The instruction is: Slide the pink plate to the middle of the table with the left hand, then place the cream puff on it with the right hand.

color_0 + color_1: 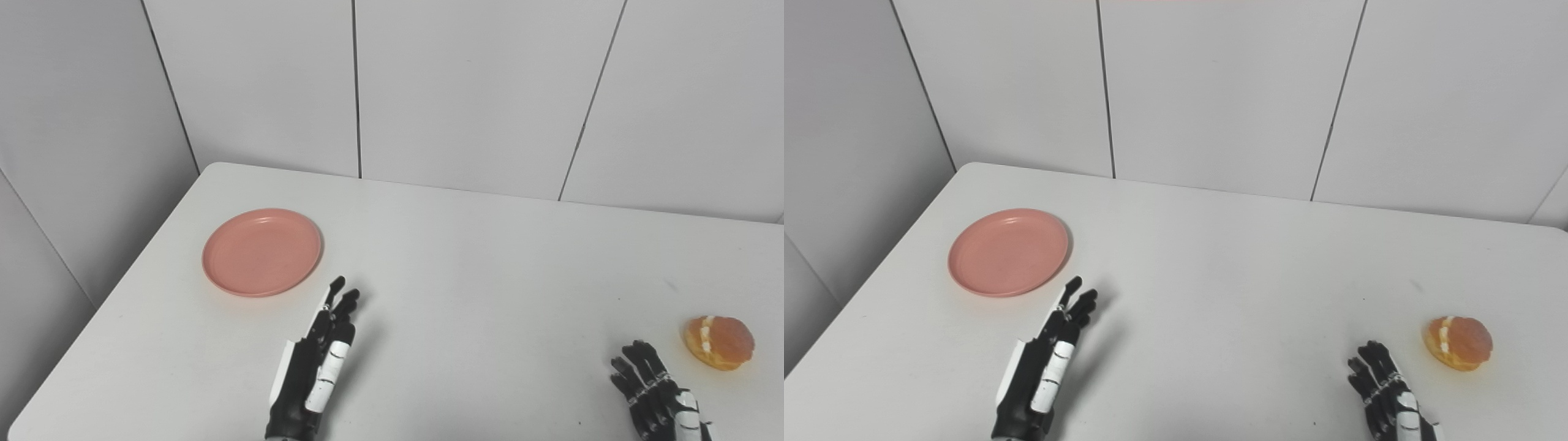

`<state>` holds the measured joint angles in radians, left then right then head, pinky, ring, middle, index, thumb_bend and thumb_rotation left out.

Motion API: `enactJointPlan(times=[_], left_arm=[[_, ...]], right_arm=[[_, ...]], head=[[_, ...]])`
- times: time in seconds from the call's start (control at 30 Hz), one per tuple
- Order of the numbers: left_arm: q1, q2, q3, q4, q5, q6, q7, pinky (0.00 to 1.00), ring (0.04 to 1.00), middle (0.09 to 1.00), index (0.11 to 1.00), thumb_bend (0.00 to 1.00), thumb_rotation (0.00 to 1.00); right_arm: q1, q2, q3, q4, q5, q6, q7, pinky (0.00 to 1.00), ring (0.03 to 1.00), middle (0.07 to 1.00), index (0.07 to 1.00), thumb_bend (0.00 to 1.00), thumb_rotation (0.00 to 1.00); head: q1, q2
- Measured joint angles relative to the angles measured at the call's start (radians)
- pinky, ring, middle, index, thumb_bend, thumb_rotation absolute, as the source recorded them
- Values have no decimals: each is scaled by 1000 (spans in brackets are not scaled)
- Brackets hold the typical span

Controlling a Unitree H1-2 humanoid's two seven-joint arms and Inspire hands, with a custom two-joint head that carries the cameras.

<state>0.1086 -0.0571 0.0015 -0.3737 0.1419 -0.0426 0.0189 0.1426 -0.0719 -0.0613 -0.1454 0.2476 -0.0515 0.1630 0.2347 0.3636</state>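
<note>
The pink plate [262, 251] lies flat and empty on the left part of the white table [465, 269]. My left hand [318, 361] is just below and to the right of the plate, fingers stretched toward its rim without touching it, holding nothing. The cream puff [719, 342], golden with a white cream line, sits near the table's right side. My right hand [655, 392] is low at the bottom edge, left of the puff and apart from it, fingers spread and empty.
Grey wall panels [465, 92] stand close behind the table's far edge. The table's left edge [116, 288] runs diagonally close to the plate. A small dark mark [672, 285] shows on the surface above the puff.
</note>
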Motion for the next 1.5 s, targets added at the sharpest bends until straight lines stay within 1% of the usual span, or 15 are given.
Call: enactJointPlan(times=[0.1, 0.17, 0.33, 0.37, 0.43, 0.5, 0.6, 0.67, 0.77, 0.87, 0.97, 1.07, 1.2, 1.3, 1.5], left_arm=[[-64, 48, 28, -55, -41, 50, -6, 951, 923, 919, 961, 852, 940], [-97, 65, 39, -71, -63, 65, -8, 933, 897, 921, 965, 865, 919], [-141, 113, 98, -29, -114, 67, -18, 892, 868, 906, 954, 910, 914], [-153, 131, 116, -11, -117, 61, -17, 869, 860, 900, 952, 931, 947], [-188, 180, 143, 41, -118, 20, -17, 842, 843, 883, 942, 971, 977], [-231, 224, 163, 94, -120, -55, -18, 850, 842, 883, 940, 992, 987], [-289, 267, 190, 154, -133, -115, -18, 867, 850, 893, 946, 1000, 998], [-320, 295, 200, 198, -140, -140, -19, 875, 854, 898, 947, 1000, 1000], [-341, 318, 223, 247, -164, -156, -21, 892, 879, 909, 965, 1000, 984], [-365, 355, 247, 359, -200, -183, -36, 917, 898, 925, 983, 1000, 982], [-383, 394, 266, 437, -231, -201, -43, 924, 896, 930, 981, 1000, 995], [-401, 411, 279, 499, -242, -226, -43, 931, 903, 928, 989, 1000, 1000], [-447, 433, 299, 651, -276, -289, -54, 923, 901, 909, 948, 1000, 986], [-479, 445, 323, 740, -313, -318, -57, 925, 901, 904, 926, 1000, 962], [-526, 459, 352, 862, -340, -346, -57, 917, 900, 900, 913, 953, 936]], right_arm=[[-1, 0, 0, 1, -2, 0, -2, 917, 906, 921, 899, 703, 1000], [-2, 1, 1, 2, -2, 0, -1, 913, 898, 914, 897, 705, 995], [-8, 4, 5, 5, -2, 0, -2, 906, 891, 909, 893, 717, 994], [-9, 4, 6, 6, -2, 0, -1, 905, 891, 908, 890, 723, 990], [-9, 4, 4, 6, -2, 0, -4, 902, 886, 905, 890, 722, 990], [-9, 4, 2, 7, -2, 0, -8, 903, 885, 904, 892, 713, 994], [-10, 4, 1, 8, -1, 0, -9, 899, 882, 900, 893, 711, 998], [-13, 4, 3, 9, -1, -1, -8, 897, 882, 900, 893, 710, 1000], [-18, 4, 4, 16, 0, -6, -7, 887, 878, 897, 889, 713, 996], [-23, 4, 4, 24, 1, -12, -8, 885, 879, 896, 886, 718, 992], [-23, 4, 3, 25, 2, -17, -8, 878, 873, 890, 882, 716, 991], [-23, 4, 3, 26, 2, -18, -8, 865, 863, 882, 876, 714, 992], [-26, 4, 5, 30, 1, -19, -8, 851, 858, 876, 866, 721, 995], [-26, 4, 5, 30, -2, -22, -8, 845, 854, 872, 858, 742, 984], [-26, 4, 5, 32, -2, -24, -8, 821, 833, 850, 836, 733, 975]], head=[[0, -3], [-2, -5], [-3, -8], [-3, -8], [-8, -9], [-8, -9], [-8, -9], [-6, -9], [-3, -14], [-3, -15], [-3, -17], [-2, -17], [-5, -20], [-6, -20], [-6, -18]])
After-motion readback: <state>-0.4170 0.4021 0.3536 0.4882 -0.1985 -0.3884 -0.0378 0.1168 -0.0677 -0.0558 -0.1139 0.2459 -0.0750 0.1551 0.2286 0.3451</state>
